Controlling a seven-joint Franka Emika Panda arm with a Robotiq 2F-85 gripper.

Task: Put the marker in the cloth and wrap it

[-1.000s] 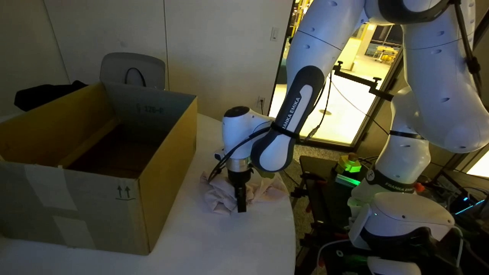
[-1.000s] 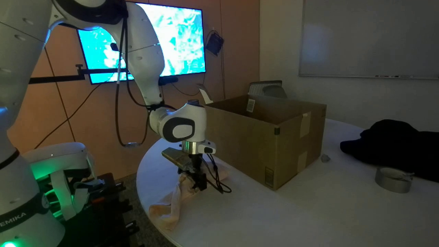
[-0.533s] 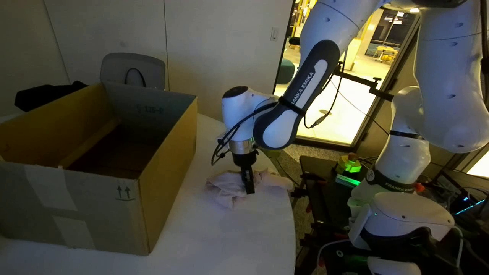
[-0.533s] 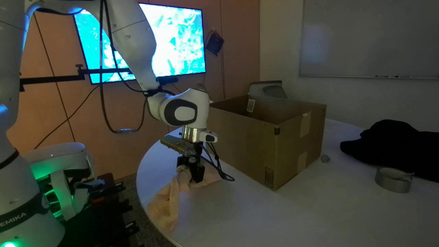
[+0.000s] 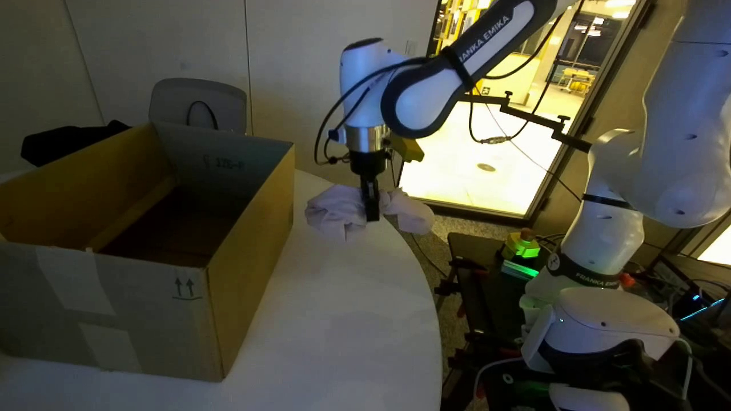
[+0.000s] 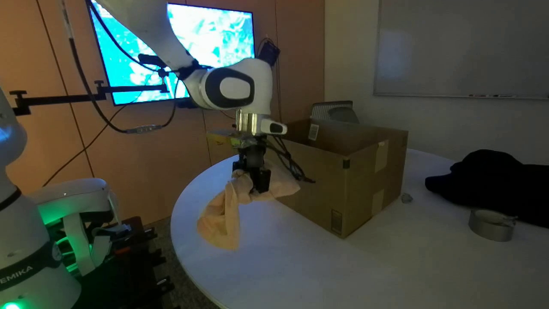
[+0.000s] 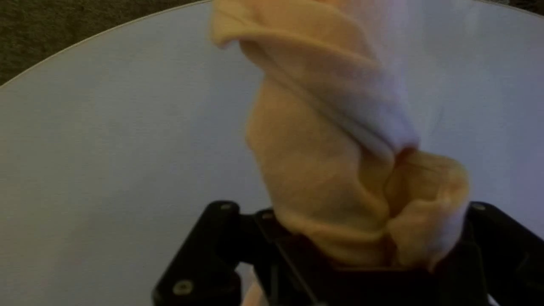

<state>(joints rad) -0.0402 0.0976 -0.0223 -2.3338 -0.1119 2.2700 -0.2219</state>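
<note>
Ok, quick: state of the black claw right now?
Claw: closed, holding the crumpled pale-peach fabric cloth; whether a marker is inside can't be told.

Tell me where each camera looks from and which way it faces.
An exterior view: away from the arm, facing a bright doorway; gripper and cropped arm show.
An exterior view: away from the arm, facing a screen and whiteboard; gripper and cropped arm show.
Wrist view: at the arm's end, facing down onto the cloth; the gripper shows.
Both exterior views share the table and cardboard box.
</note>
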